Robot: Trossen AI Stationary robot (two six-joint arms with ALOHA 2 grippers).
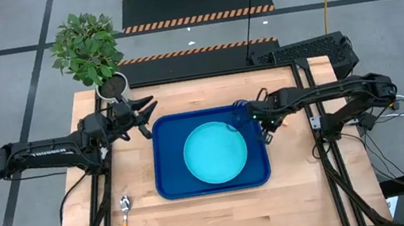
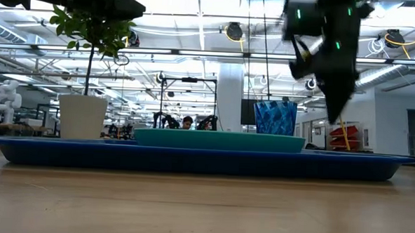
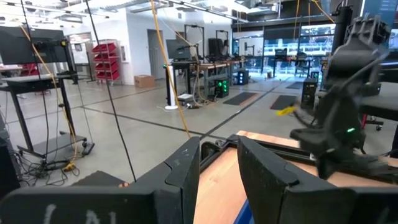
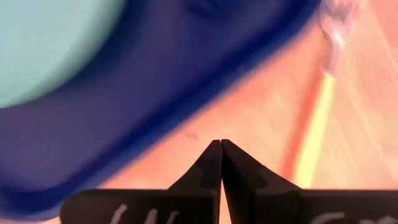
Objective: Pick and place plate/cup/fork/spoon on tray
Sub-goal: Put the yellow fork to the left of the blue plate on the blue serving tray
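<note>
The tray [image 1: 214, 182] is lying at the centre of the counter [image 1: 304, 202], carrying the plate [image 1: 215, 153] in its middle and the cup [image 1: 241, 110] in its far corner on the right arm's side. In the low view the cup [image 2: 275, 118] is standing upright behind the plate [image 2: 219, 139].

The right gripper [image 1: 266, 126] is hovering above the tray's right rim, just beside the cup, with the arm reaching in from the counter's right edge in a long, nearly level stretch. In the right wrist view its fingers [image 4: 209, 165] are pressed together with nothing between them, pointing down at the tray's rim [image 4: 155, 118]; a blurred utensil, presumably the fork [image 4: 320, 112], is lying on the bare wood just outside that rim, its handle running roughly alongside the tray's edge. The fork can barely be made out in the high view.

The spoon [image 1: 125, 217] is lying on the counter near the front left corner, well apart from the tray, its long axis running front to back with the bowl toward the far side. The left gripper [image 1: 141, 116] is the farther back of the 2, fingers spread and empty, held above the counter between the plant pot [image 1: 112, 87] and the tray's far left corner; the spoon lies toward the front edge from it. By judgement, 2 items are placed and 2 are outstanding.
</note>
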